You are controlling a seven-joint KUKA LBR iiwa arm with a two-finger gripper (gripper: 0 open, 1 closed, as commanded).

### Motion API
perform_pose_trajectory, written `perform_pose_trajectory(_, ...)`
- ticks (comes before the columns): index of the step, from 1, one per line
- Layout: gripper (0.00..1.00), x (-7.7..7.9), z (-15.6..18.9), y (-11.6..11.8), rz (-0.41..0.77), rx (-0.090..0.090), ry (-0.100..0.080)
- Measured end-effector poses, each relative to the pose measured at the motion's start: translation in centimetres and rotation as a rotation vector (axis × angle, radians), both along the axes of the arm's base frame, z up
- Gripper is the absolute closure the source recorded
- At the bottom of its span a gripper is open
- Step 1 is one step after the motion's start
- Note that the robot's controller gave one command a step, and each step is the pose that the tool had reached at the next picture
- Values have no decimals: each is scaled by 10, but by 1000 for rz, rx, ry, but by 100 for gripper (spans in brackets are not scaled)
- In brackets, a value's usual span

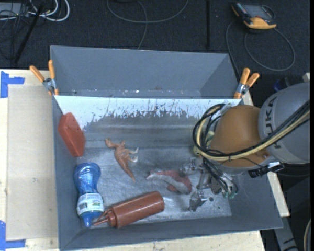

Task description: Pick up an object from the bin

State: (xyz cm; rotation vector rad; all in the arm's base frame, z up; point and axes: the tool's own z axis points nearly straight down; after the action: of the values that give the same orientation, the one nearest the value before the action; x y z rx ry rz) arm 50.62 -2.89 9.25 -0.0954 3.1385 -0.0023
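Note:
My gripper (201, 186) hangs low over the bin's right front part, under the orange wrist cover. Just to its left lies a small red and grey toy animal (170, 179), stretched out on the bin floor with its right end reaching the gripper. Whether they touch is not clear. An orange toy dinosaur (124, 157) lies further left, near the middle of the bin. A brown-red squeeze bottle (133, 209) lies on its side along the front wall, nozzle to the left.
A blue plastic bottle (88, 192) with a white label lies in the front left corner, beside the squeeze bottle's nozzle. A red block (72, 134) leans against the left wall. The arm and its cables cover the bin's right side.

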Motion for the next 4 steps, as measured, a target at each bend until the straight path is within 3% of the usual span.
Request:
perform_pose_trajectory(1, 100, -19, -16, 14, -117, 1, -24)
perform_pose_trajectory(2, 100, -19, -16, 14, -116, 0, -24)
perform_pose_trajectory(3, 100, -13, 32, 22, -40, 1, 6)
perform_pose_trajectory(4, 100, -12, 84, -20, -326, 2, 2)
